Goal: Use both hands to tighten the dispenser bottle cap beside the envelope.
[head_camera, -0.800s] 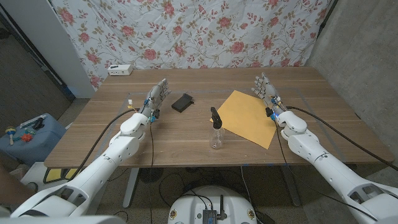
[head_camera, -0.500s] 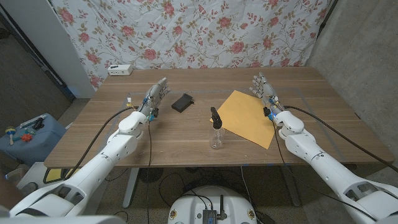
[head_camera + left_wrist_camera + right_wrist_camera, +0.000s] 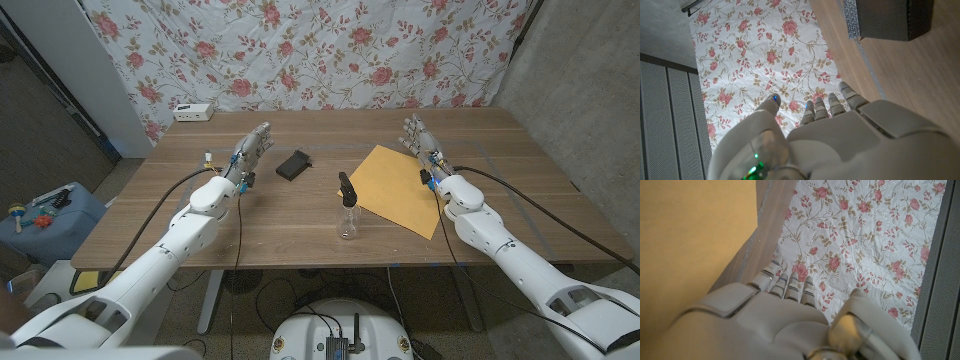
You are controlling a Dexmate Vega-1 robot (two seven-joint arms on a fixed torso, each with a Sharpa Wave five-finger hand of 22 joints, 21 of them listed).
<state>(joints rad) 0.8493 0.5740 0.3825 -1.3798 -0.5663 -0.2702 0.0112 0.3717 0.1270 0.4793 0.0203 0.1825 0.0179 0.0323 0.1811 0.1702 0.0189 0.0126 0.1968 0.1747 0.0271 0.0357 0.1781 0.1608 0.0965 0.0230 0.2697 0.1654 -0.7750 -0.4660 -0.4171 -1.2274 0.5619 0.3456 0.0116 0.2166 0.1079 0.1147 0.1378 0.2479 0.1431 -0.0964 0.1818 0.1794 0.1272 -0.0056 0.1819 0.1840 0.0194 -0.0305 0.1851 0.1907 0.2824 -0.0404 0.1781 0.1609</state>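
Observation:
A small clear dispenser bottle [image 3: 348,221] with a black pump cap [image 3: 346,188] stands upright near the table's front middle, just left of the yellow envelope [image 3: 400,187]. My left hand [image 3: 250,153] is open at the left, fingers stretched toward the far edge, well apart from the bottle. My right hand [image 3: 423,145] is open beside the envelope's far right corner, fingers also stretched out. The left wrist view has the left hand's palm side with nothing in it. In the right wrist view the right hand [image 3: 765,325] is next to the envelope [image 3: 690,235].
A flat black box [image 3: 293,165] lies between the left hand and the bottle; it also appears as the black box [image 3: 887,19] in the left wrist view. A white device [image 3: 193,112] sits at the far left corner. A floral cloth [image 3: 320,50] hangs behind the table.
Both hands have edged slightly farther over the table, away from the near edge. The bottle and envelope have not moved.

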